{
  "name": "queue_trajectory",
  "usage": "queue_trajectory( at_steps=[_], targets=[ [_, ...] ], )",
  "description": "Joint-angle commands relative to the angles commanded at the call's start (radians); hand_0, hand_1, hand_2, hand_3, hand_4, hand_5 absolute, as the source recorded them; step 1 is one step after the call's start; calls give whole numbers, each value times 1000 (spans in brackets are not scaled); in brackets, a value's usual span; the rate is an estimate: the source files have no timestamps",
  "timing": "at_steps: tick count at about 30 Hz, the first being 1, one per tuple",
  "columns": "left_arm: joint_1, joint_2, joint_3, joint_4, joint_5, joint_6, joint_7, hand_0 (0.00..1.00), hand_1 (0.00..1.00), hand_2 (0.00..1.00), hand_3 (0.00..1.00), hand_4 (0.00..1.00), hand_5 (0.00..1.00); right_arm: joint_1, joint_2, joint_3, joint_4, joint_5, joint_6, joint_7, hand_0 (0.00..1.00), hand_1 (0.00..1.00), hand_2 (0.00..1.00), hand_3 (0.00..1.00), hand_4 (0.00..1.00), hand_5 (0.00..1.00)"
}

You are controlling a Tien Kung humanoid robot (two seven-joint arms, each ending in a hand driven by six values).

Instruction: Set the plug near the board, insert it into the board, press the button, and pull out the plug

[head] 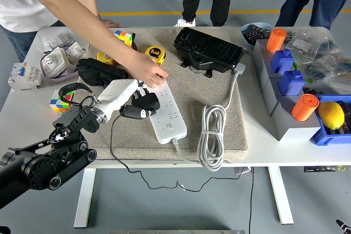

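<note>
A white power strip (167,108) lies on the beige mat (214,89), its coiled white cable (211,135) to its right. My left hand (131,102), white with black fingers, is shut on a black plug (147,101) held at the strip's left edge, over its middle sockets. A thin black cord hangs from the plug down past the table's near edge. A person's hand (149,71) presses on the strip's far end and holds it down. My right arm is out of view.
A black box (208,49) lies on the back part of the mat. Yellow tape measures (155,53), a puzzle cube (124,36), a black pouch (98,71) and white breakers (24,75) lie at the left. Grey bins with orange cylinders (304,107), blue blocks and a lemon (330,114) fill the right side.
</note>
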Motion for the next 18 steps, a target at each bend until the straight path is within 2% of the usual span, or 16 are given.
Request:
queue_trajectory(
  at_steps=[11,18],
  targets=[
    [5,10,-23,-27,-7,7,-31,232,348,338,496,772,106,1,-1,-5,1,0,1,0,604,619,622,549,988,398],
    [7,32,-47,-58,-8,12,-49,234,351,340,497,774,105,1,-3,-8,0,0,1,0,605,618,622,549,987,398]
  ],
)
